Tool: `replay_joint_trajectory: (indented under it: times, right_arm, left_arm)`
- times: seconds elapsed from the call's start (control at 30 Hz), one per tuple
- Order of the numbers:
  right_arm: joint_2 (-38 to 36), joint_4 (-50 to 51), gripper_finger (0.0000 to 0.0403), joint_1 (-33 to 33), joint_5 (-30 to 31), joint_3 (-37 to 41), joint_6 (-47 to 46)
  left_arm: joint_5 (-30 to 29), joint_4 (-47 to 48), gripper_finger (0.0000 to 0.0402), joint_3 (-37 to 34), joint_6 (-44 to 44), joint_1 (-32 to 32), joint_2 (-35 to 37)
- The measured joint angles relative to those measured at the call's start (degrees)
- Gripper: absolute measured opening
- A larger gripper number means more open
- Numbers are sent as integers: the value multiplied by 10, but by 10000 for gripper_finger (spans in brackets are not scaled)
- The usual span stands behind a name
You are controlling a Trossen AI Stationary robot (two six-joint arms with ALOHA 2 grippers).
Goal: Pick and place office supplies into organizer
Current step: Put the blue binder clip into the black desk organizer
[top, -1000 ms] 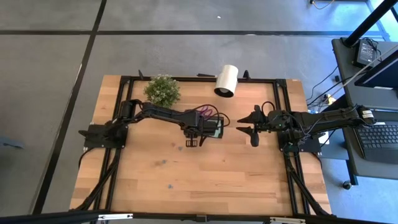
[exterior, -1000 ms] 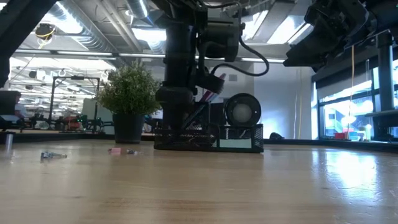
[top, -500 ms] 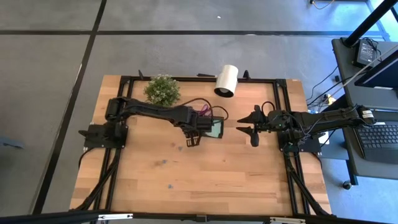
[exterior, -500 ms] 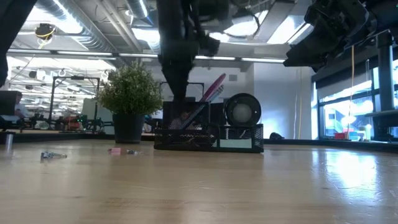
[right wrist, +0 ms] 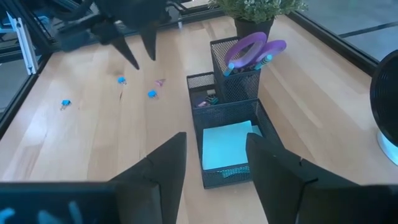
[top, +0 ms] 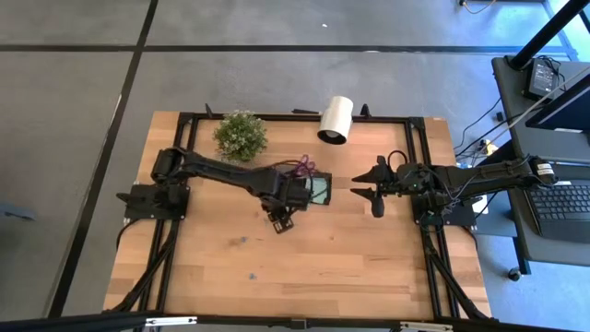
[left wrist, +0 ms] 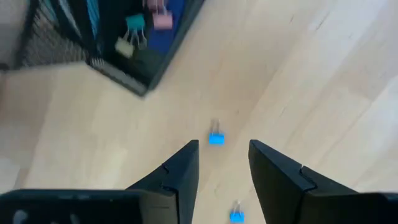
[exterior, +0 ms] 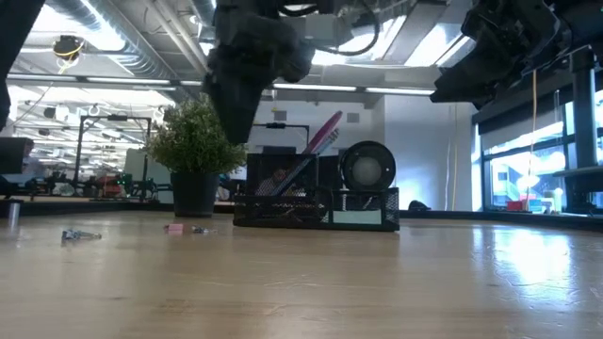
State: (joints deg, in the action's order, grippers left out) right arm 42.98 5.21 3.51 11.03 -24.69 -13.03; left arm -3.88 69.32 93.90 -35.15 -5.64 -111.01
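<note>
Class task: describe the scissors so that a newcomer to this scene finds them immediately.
Start at the black mesh organizer in the middle of the wooden table. Its taller cup, on the potted plant's side, holds the scissors. Their purple loop handles stick out on top, unlike anything nearby.

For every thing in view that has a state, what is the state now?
Left gripper: open, empty, above the table.
Right gripper: open, empty, beside the organizer.
Organizer: upright, partly filled.
Scissors: standing handles up in the taller compartment.
Sticky-note pad: flat in the lower compartment.
Blue clips: loose on the table.
</note>
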Motion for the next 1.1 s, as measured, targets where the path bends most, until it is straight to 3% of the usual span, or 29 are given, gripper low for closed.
replay_joint_trajectory:
  times: [0.47,0.73,1.1]
  right_arm:
    - [0,-2,171,0,0,0,-23]
    - [0,-3,171,0,0,0,-34]
    - [0,-2,171,0,0,0,-34]
  left_arm:
    - [-8,24,136,0,-71,-47,-84]
    - [-11,33,132,0,-43,-40,-129]
    - [-12,33,132,0,-11,-24,-134]
